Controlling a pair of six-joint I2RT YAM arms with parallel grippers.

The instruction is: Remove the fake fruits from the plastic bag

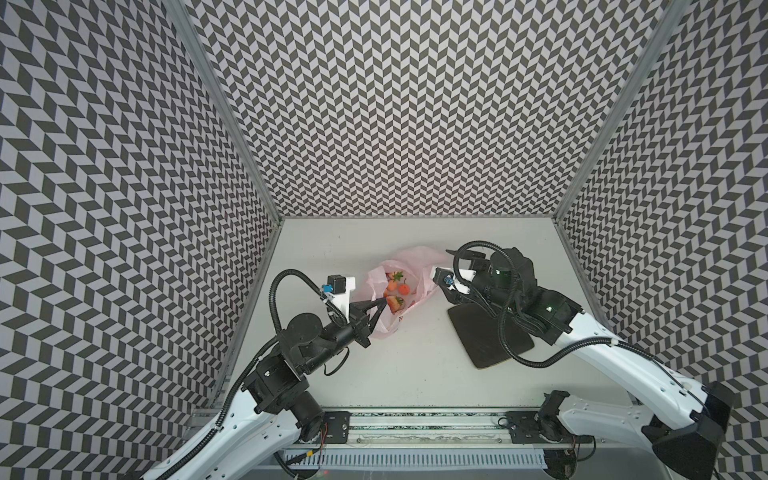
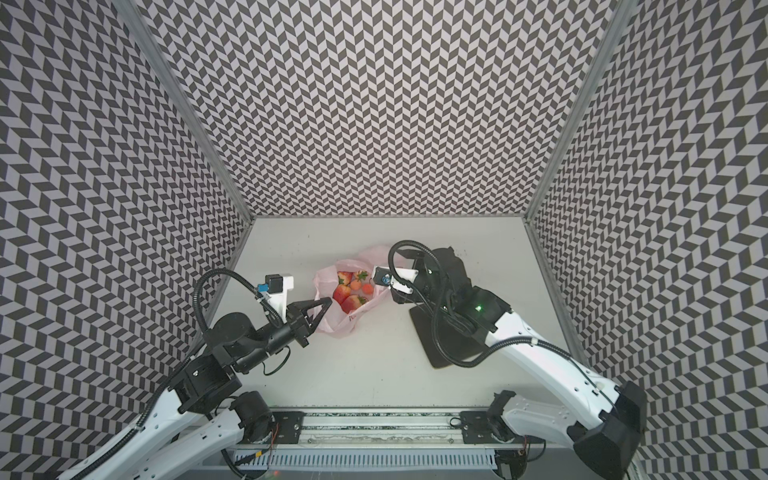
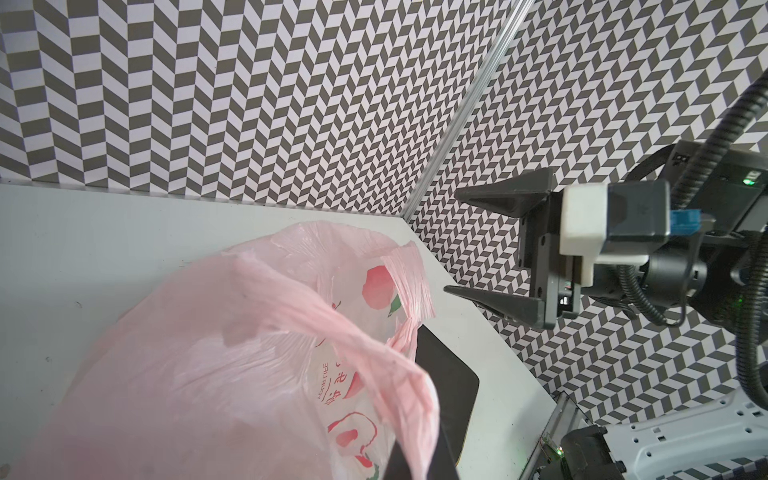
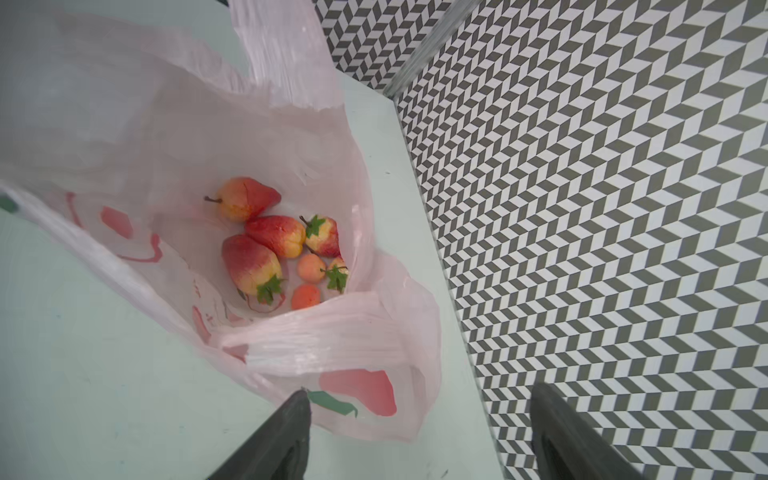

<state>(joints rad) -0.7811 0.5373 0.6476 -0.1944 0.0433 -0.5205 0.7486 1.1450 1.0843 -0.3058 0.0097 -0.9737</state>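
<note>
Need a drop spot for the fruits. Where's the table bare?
Widest bare patch: front of table, bordered by plastic bag, dark board and front rail. Also the strip between bag and back wall. Crowded: the bag's sides, at left pincer and right pincer.

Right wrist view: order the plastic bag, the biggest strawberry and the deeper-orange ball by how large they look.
1. plastic bag, by far the largest.
2. biggest strawberry.
3. deeper-orange ball, the smallest.
The last two lie side by side, so nearness hardly matters.
</note>
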